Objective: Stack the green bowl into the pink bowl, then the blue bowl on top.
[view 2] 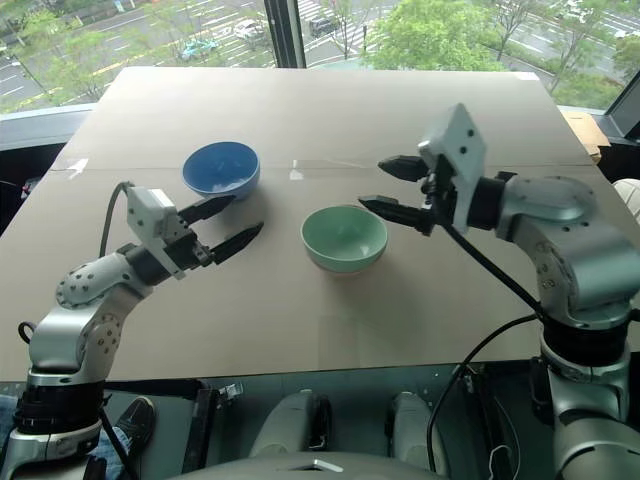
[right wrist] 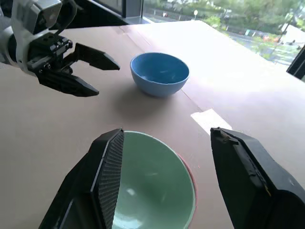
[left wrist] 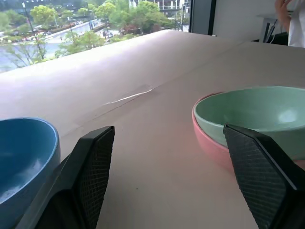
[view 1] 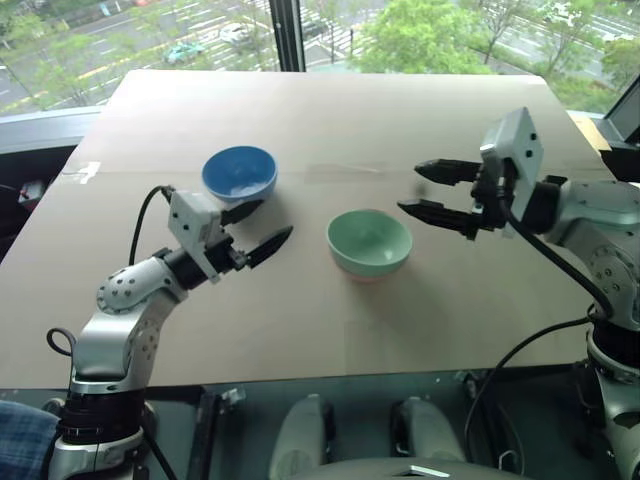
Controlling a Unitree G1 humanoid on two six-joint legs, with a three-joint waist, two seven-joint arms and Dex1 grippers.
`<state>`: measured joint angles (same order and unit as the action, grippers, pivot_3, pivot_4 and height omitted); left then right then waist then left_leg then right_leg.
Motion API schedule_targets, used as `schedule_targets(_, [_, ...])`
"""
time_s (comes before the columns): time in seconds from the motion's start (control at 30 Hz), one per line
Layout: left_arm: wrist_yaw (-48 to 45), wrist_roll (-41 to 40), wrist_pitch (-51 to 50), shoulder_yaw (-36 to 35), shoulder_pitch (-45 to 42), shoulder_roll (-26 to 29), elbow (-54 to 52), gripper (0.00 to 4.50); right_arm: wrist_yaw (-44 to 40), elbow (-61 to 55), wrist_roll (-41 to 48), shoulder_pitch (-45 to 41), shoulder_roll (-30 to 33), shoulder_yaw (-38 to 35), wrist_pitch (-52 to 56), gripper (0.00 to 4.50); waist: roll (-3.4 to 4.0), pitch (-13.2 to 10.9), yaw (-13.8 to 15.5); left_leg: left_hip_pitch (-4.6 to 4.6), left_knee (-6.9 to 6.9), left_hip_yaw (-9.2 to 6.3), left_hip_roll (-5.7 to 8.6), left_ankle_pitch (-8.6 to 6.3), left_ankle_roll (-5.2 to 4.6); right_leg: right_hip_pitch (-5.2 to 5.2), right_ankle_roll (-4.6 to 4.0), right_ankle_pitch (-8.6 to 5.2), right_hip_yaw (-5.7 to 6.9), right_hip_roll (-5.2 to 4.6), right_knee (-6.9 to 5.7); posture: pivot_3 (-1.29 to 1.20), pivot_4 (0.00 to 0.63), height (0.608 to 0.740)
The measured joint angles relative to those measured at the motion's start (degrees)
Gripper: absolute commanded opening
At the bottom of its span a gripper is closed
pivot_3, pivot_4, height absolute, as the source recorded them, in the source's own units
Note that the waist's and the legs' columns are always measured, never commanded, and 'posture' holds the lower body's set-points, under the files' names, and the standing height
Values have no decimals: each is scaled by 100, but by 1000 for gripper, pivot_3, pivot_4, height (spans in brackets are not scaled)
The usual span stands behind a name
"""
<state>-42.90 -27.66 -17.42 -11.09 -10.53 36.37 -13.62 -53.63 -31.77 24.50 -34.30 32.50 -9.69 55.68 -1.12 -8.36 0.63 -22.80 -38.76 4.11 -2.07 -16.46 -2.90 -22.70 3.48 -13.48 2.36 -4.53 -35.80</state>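
The green bowl sits nested inside the pink bowl, whose rim shows just beneath it, near the middle of the table. The blue bowl stands alone behind and to the left. My right gripper hovers open just right of and above the green bowl, nothing between its fingers. My left gripper is open and empty, between the blue bowl and the stacked pair, its upper finger close to the blue bowl's front.
The bowls rest on a wide brown tabletop with a taped seam across it. Windows with trees and a road lie behind. The table's front edge runs just ahead of my arms.
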Motion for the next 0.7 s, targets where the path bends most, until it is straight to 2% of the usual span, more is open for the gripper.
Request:
schedule_targets(0.17, [180,661,105,194,-654,109,806,3857,-181,-7,710,907,283,-774,-387,3016,-2,0,25,1,-2,0,1,0,0,1,0,0,0,2,2,0,150,738])
schedule_targets(0.33, [213,1180,340,365,-1176,218,1566,3857,-257,-21,1126,1341,524,-1174,-616,3016,-3,-1,18,3,-3,3,2,0,0,1,1,0,-5,2,2,0,150,738])
schedule_targets(0.7, [194,2105,1162,755,-1778,266,3198,3857,-25,-310,1985,1796,968,-1332,-763,3016,-6,-1,26,-2,-3,2,0,0,-2,1,2,0,-5,1,-1,0,150,738])
